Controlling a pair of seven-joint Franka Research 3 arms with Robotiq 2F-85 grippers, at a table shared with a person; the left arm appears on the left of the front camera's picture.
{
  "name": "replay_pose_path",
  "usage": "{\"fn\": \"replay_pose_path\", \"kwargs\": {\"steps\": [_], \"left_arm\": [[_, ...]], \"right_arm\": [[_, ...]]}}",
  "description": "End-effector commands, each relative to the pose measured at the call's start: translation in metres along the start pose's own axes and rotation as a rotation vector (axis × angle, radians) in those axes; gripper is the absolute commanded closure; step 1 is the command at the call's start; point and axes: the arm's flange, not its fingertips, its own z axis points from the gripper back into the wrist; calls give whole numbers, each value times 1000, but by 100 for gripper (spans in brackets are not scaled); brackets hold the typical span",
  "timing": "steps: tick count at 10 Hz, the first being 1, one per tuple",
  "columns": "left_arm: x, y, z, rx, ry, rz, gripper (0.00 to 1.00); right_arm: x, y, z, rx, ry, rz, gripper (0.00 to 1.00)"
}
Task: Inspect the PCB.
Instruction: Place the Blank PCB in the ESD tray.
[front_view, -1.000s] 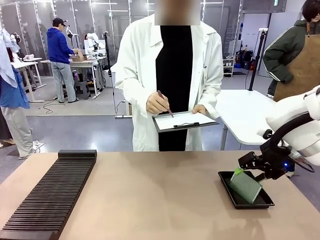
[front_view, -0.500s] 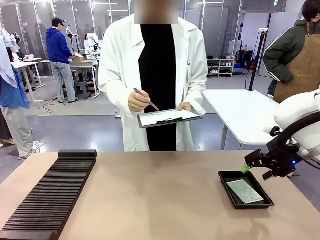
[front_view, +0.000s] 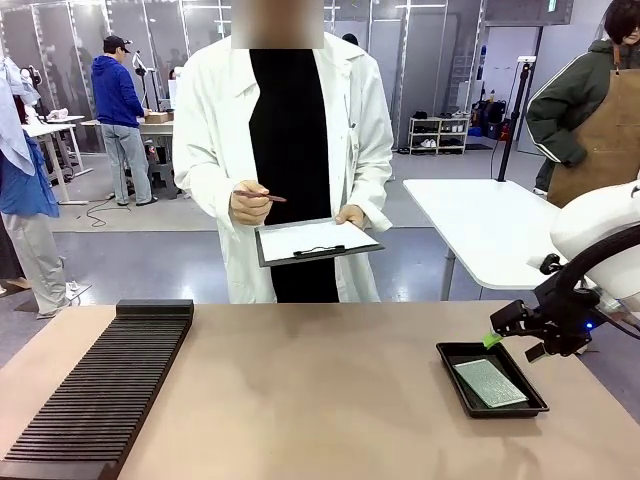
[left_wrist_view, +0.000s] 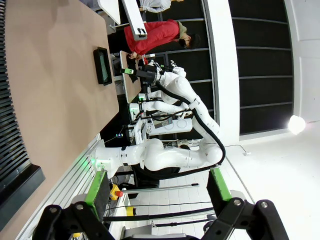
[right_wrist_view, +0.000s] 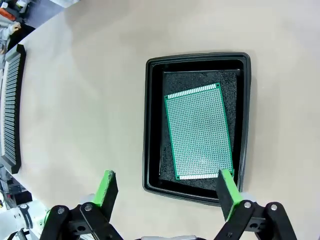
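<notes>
Right wrist view: PCB (right_wrist_view: 199, 131) laid flat in black tray (right_wrist_view: 153, 125) for inspection; right claw (right_wrist_view: 165, 192) spread apart, empty, above.

Left hand (left_wrist_view: 157, 192), fingers spread and empty, well apart from the black tray (left_wrist_view: 103, 66) on the tan table (left_wrist_view: 55, 100).

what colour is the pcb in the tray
Green with a fine pale dotted grid; the PCB shows best in the right wrist view.
</notes>
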Motion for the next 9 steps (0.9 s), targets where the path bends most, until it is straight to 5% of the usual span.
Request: {"fn": "replay_pose_path", "kwargs": {"steps": [1, 9], "left_arm": [[-1, -1, 1, 5, 2, 0, 0], [-1, -1, 1, 5, 2, 0, 0]], "right_arm": [[1, 2, 0, -6, -14, -6, 0], [1, 2, 0, -6, -14, -6, 0]]}}
